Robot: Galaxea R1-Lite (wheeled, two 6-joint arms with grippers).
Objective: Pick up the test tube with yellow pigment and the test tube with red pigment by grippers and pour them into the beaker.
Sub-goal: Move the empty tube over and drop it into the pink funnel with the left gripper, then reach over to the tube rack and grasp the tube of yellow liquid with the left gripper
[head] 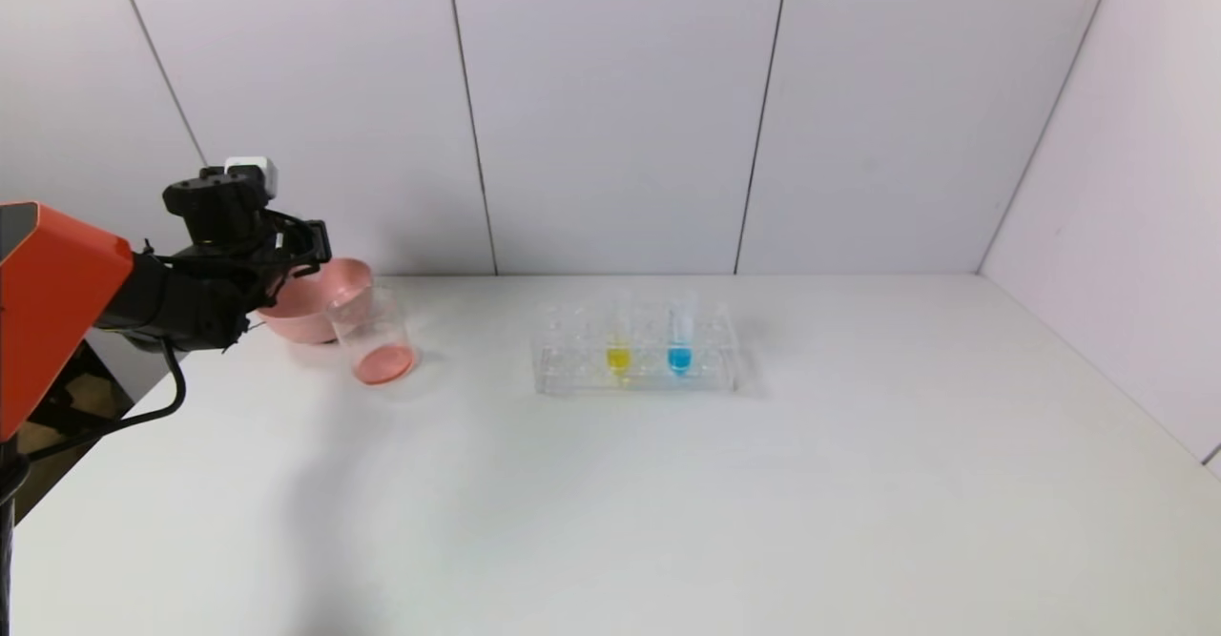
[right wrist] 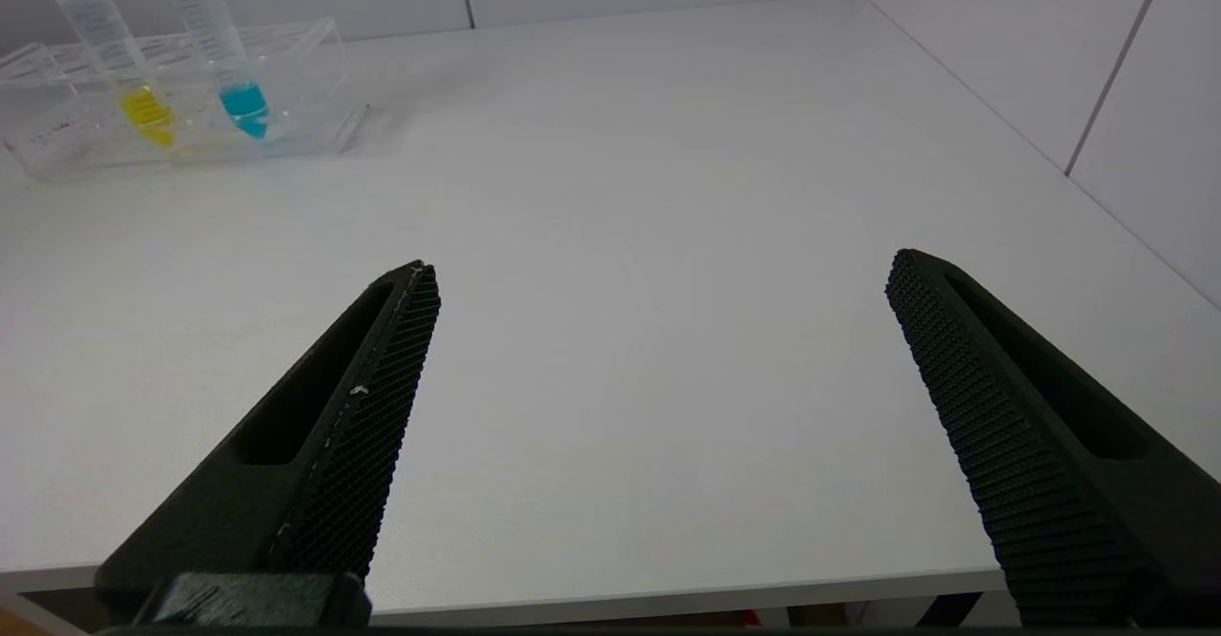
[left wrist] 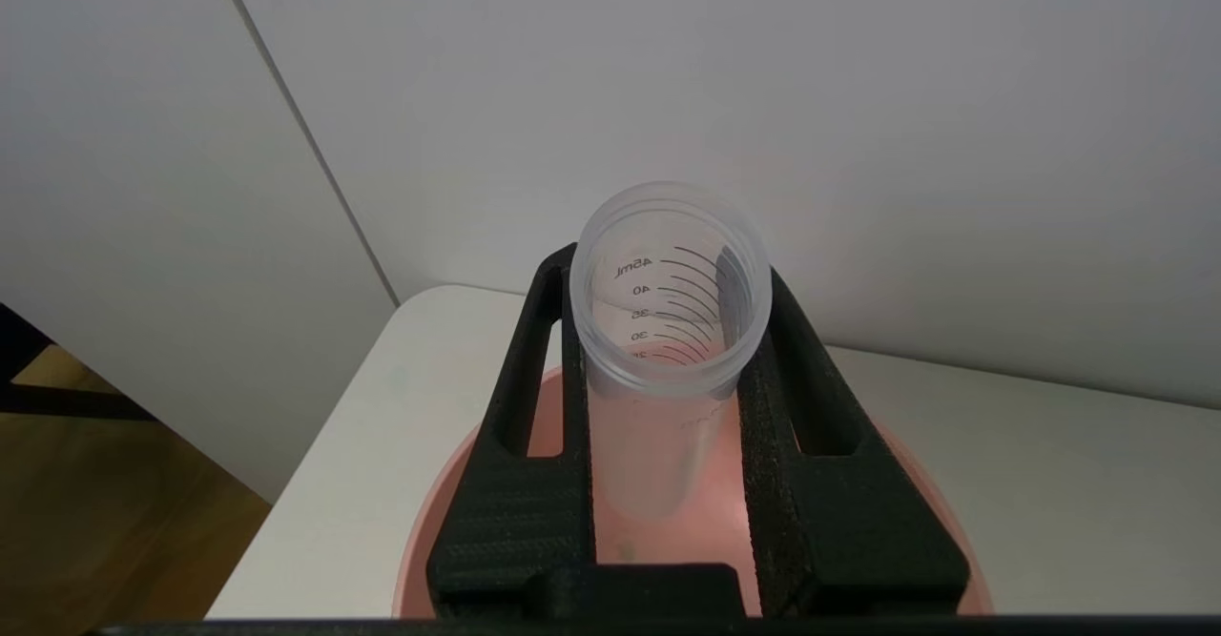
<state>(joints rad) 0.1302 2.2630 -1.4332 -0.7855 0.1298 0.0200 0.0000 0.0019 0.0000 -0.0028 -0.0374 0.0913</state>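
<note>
My left gripper (head: 307, 240) is shut on a clear graduated test tube (left wrist: 668, 331), the one for the red pigment, and holds it above the pink bowl (head: 315, 317). No coloured liquid shows in this tube. In the left wrist view the black fingers (left wrist: 534, 483) clamp its sides. The beaker (head: 374, 336) stands just right of the bowl with pink-red liquid at its bottom. The test tube with yellow pigment (head: 618, 350) stands in the clear rack (head: 572, 374), also in the right wrist view (right wrist: 143, 107). My right gripper (right wrist: 658, 274) is open and empty over the table's near edge, out of the head view.
A blue-liquid tube (head: 679, 350) stands in the rack right of the yellow one. The pink bowl (left wrist: 542, 426) lies directly under my left gripper. The white table (head: 668, 502) meets walls at the back and right; its left edge is near the bowl.
</note>
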